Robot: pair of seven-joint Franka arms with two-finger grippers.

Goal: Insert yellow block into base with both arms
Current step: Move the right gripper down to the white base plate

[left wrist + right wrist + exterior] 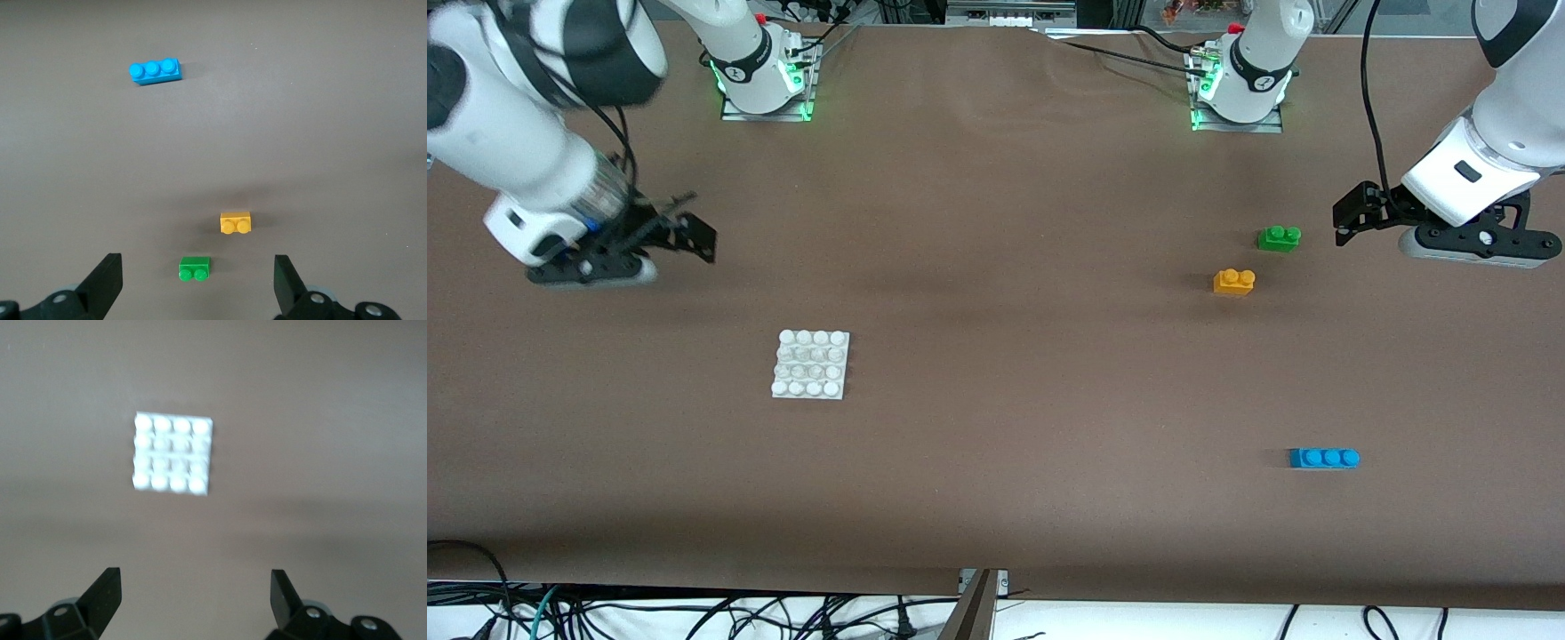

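Nothing is picked up yet; I judge this the approach step. Going across the front view, the right gripper hangs empty with its jaws spread wide over bare table, at about ten o'clock from the base, whose studs carry nothing. The yellow block lies toward the left arm's end, with a green brick just beside it at one o'clock and a blue brick at five o'clock, nearer the camera. The left gripper is likewise wide open and empty near the green brick. Next, it likely needs to drop over the yellow block without nudging the green one. No containers appear.
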